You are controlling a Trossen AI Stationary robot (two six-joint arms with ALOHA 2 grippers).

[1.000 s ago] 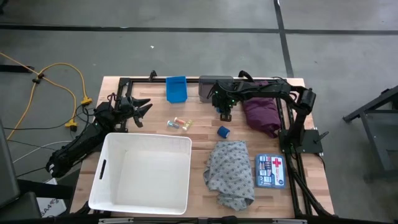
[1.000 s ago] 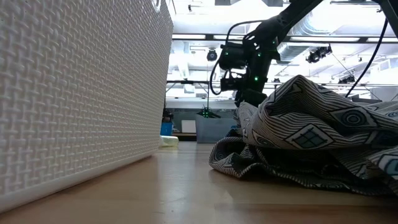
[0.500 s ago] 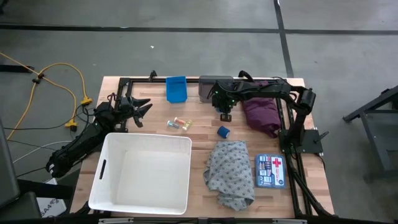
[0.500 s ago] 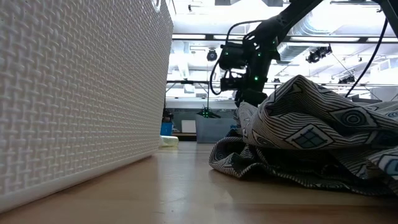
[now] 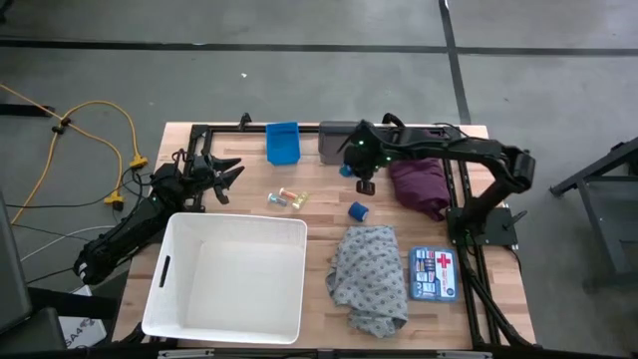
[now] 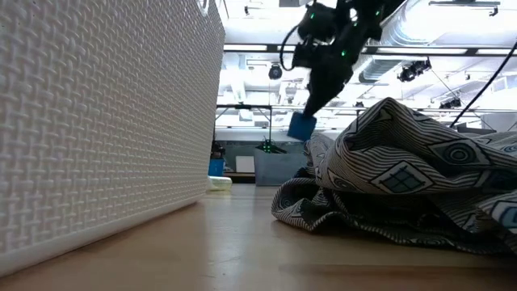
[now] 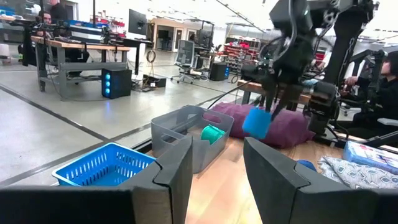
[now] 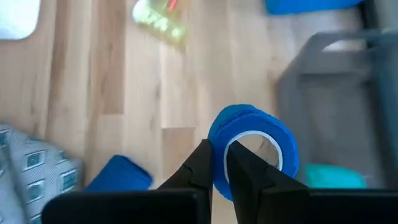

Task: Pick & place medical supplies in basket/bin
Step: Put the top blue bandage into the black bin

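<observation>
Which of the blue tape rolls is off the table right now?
The small blue tape roll pinched in the right gripper, lifted near the grey plastic bin. The other blue roll lies on the wooden table.
</observation>
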